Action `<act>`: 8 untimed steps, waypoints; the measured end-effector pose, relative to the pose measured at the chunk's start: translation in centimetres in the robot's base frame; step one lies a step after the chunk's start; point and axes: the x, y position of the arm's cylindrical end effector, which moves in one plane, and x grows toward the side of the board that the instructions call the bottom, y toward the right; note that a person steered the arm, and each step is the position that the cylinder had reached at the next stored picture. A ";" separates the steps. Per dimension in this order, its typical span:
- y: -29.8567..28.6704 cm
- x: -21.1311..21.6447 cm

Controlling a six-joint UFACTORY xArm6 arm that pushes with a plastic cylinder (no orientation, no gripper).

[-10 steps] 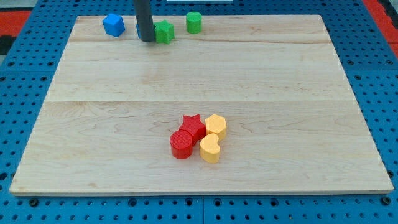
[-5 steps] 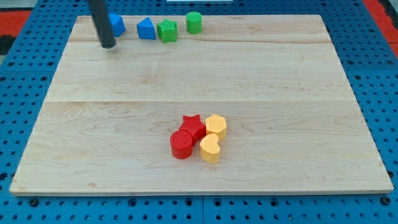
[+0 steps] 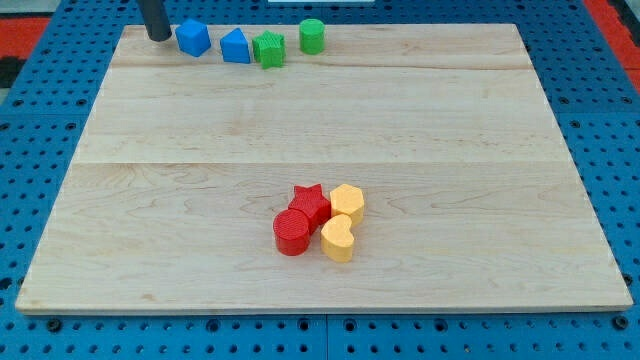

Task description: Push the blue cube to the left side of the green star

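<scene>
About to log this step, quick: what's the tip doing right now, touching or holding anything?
My tip: holds nothing; it stands at the view's top left, just left of the blue cube, a small gap showing between them.

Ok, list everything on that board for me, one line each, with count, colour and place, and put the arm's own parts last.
blue cube: one, blue, view's top left, just right of my tip.
blue block: one, blue, house-like shape, right of the cube, up against the green star's left side.
green star: one, green, top edge, left of centre.
green cylinder: one, green, right of the star, apart from it.
red star: one, red, lower middle cluster.
red cylinder: one, red, cluster's lower left.
yellow hexagon: one, yellow, cluster's upper right.
yellow heart: one, yellow, cluster's lower right.
wooden board: one, pale wood.
my tip: one, dark rod end, top left corner, left of the blue cube.
</scene>
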 end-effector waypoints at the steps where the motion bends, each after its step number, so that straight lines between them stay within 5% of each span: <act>1: 1.6 0.0; 8: 15.0 3.0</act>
